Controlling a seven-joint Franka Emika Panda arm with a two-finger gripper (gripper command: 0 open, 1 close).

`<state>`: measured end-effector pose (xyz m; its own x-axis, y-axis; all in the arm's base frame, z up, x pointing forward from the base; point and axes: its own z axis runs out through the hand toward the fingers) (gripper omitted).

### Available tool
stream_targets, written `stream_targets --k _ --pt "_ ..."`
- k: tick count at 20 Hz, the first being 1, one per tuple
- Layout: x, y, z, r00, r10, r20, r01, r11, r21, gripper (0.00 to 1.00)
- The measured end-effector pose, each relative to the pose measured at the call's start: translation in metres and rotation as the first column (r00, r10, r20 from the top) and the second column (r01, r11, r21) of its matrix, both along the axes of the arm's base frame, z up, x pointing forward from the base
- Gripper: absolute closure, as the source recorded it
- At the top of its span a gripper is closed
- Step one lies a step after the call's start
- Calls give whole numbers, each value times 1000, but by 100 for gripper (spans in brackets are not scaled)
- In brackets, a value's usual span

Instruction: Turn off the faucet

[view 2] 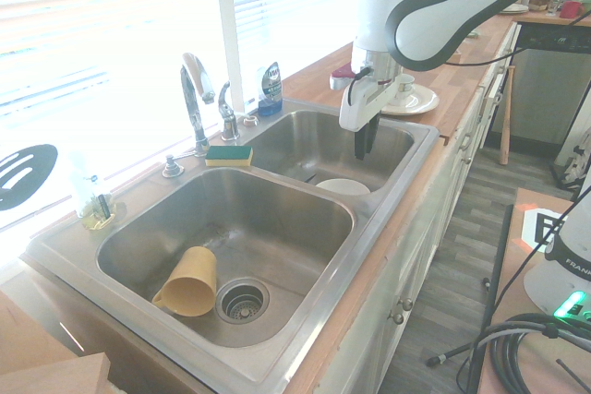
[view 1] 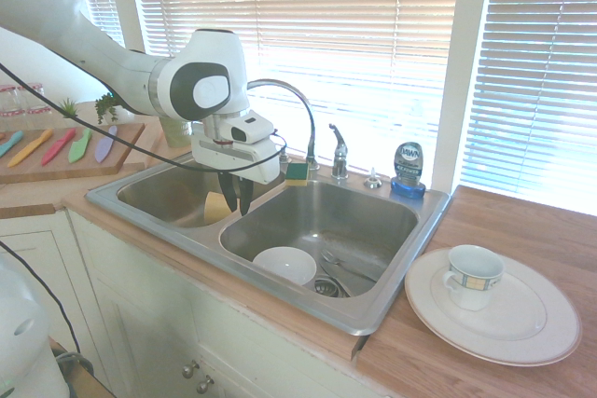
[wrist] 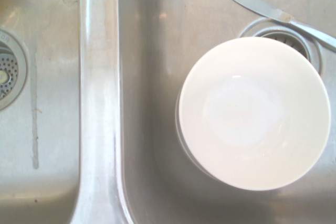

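Faucet (view 1: 297,104): chrome gooseneck rising from the back ledge of the double sink, spout arching toward the divider; no water stream that I can make out against the glare
Lever handle (view 1: 339,148): short chrome lever standing on the ledge just beside the spout base, between it and the small chrome cap (view 1: 373,178); this is the part to be pushed, I'd judge
End effector (view 1: 237,195): hangs pointing straight down above the divider at the front of the sink, well apart from the lever; fingers stand apart with nothing between them
Sponge (view 1: 298,172): yellow and green, lying on the ledge at the foot of the spout
Soap bottle (view 1: 408,170): blue, at the ledge's far corner, clear of the lever's swing
White bowl (wrist: 254,113): sitting in the basin under the arm, next to the drain; knife (wrist: 273,11) beyond it
Yellow cup (view 2: 189,281): on its side in the other basin
Table (view 1: 522,230): wooden, carrying a plate (view 1: 532,328) with a mug (view 1: 471,276)
Progress: reach to the lever not yet made
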<state>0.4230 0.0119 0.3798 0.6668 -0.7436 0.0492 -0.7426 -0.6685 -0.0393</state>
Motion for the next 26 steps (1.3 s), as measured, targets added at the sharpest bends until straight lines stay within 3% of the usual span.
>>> stream_targets --k 6,17,26 --pt "27 -3 13 999 -4 51 4 1000 -1 100" --pt "158 -12 54 984 3 178 9 998 -67 100" --pt "255 -2 80 923 38 384 10 992 -122 100"
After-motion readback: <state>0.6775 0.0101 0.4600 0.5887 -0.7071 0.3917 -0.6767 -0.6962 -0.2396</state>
